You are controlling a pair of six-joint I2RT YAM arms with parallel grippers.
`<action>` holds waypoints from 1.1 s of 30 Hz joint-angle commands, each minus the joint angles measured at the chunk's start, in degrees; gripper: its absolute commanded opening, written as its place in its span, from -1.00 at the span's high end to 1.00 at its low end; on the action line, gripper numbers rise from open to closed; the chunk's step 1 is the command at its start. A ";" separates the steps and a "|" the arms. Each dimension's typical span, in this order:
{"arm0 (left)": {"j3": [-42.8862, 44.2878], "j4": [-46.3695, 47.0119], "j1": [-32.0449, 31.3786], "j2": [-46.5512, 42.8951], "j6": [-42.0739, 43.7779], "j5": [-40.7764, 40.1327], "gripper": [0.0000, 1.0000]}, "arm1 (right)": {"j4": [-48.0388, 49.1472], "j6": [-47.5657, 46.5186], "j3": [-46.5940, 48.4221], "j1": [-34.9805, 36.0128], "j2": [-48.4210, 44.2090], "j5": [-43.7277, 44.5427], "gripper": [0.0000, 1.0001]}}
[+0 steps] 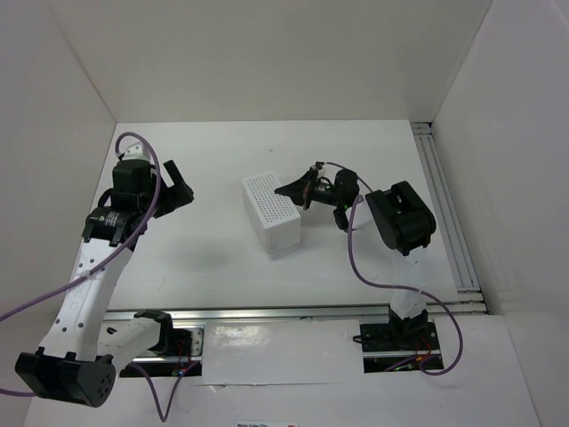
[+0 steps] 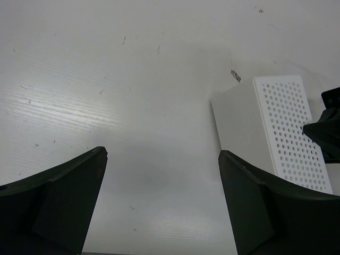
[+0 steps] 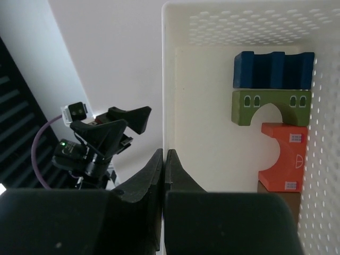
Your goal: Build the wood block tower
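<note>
Over table left, left gripper [image 2: 162, 153]: fingers spread wide, holding nothing.
Centre, white bin [image 1: 277, 233]: wood blocks [image 3: 247, 109] inside, touching row along perforated wall, blue, green, red, brown.
Right, right gripper [image 3: 163, 155]: fingers closed on bin's edge, holding the bin.

Inside the white, hole-dotted bin [image 3: 239, 24] I see a dark blue block [image 3: 272, 70], an olive green block [image 3: 248, 107] and an orange-red block [image 3: 284, 159].
</note>
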 commanded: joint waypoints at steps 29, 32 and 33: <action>-1.12 3.52 0.33 1.34 -0.41 1.70 -0.99 | 34.30 1.83 1.56 -2.49 -9.86 -0.21 1.00; 0.02 2.91 0.33 1.34 -0.41 1.17 -0.99 | 40.14 9.86 0.66 -3.55 -4.59 1.46 1.00; 0.02 2.30 0.33 1.34 -0.41 1.17 -0.99 | 40.14 8.24 0.66 -2.85 -5.37 1.98 1.00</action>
